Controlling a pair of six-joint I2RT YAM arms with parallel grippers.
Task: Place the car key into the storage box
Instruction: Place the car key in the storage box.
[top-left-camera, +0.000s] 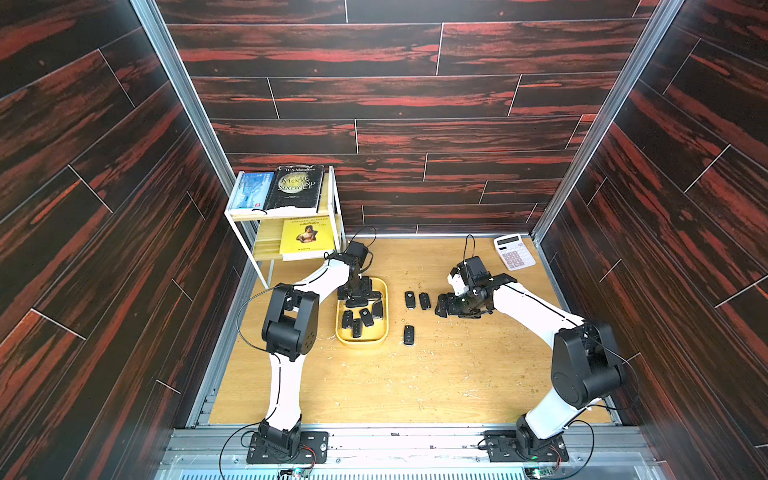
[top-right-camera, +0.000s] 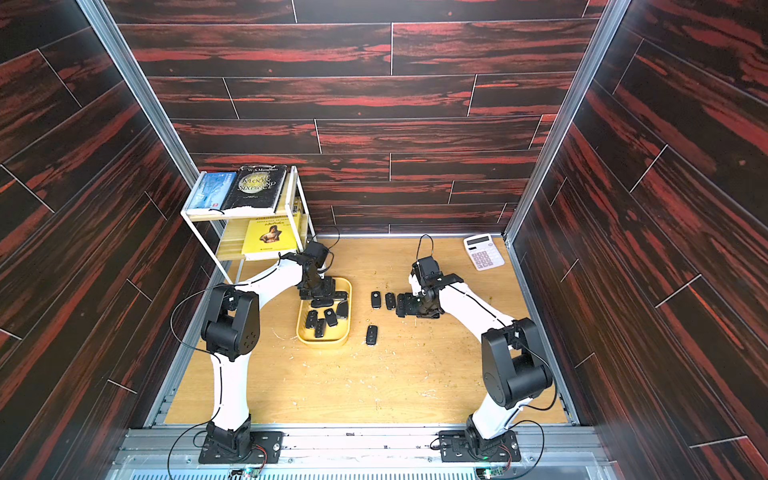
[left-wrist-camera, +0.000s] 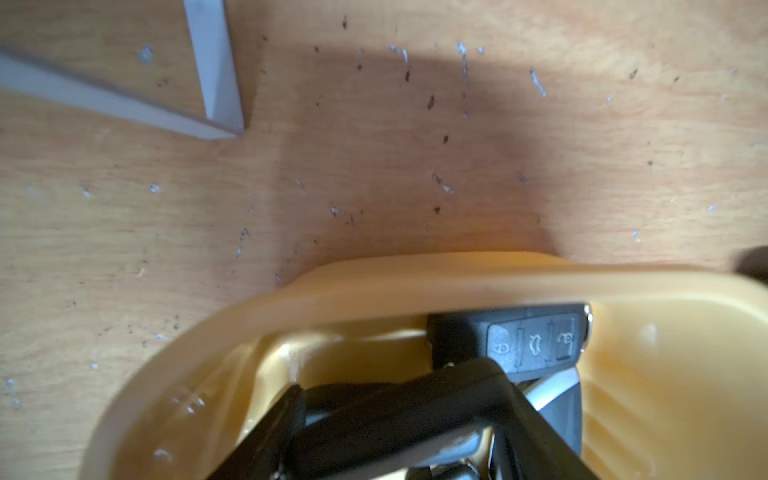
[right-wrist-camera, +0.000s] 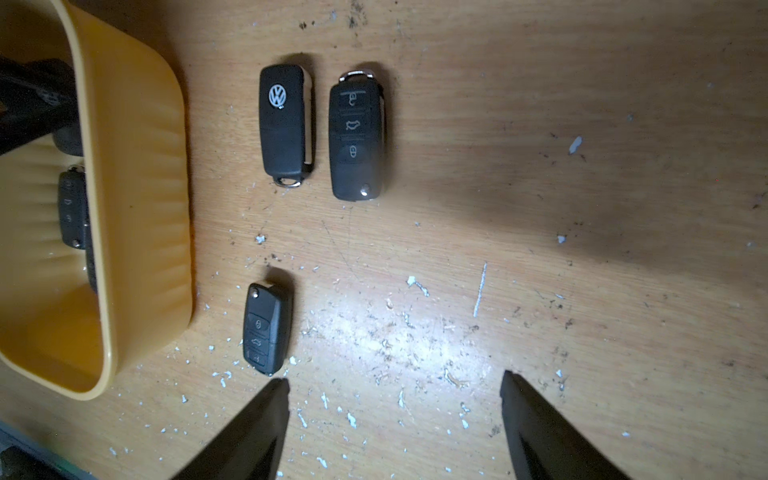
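Observation:
The storage box (top-left-camera: 361, 343) (top-right-camera: 324, 342) is a shallow yellow bin at mid-table with several black car keys (top-left-camera: 357, 326) lying in it. My left gripper (top-left-camera: 358, 296) (left-wrist-camera: 399, 399) reaches down into the box's far end. It is shut on a black car key (left-wrist-camera: 395, 419) that spans crosswise between its fingers, low inside the box (left-wrist-camera: 415, 291). Another key (left-wrist-camera: 532, 345) lies against the far wall. Three car keys lie on the table right of the box (right-wrist-camera: 137, 208): two side by side (right-wrist-camera: 284, 124) (right-wrist-camera: 356, 137) and one nearer (right-wrist-camera: 266, 328). My right gripper (top-left-camera: 441, 305) (right-wrist-camera: 395, 380) hovers open beside them, holding nothing.
A white two-tier rack (top-left-camera: 286, 216) holding books stands at the back left, and one of its legs (left-wrist-camera: 216, 70) is close behind the box. A white calculator (top-left-camera: 514, 251) lies at the back right. Dark wood-patterned walls close in three sides of the table.

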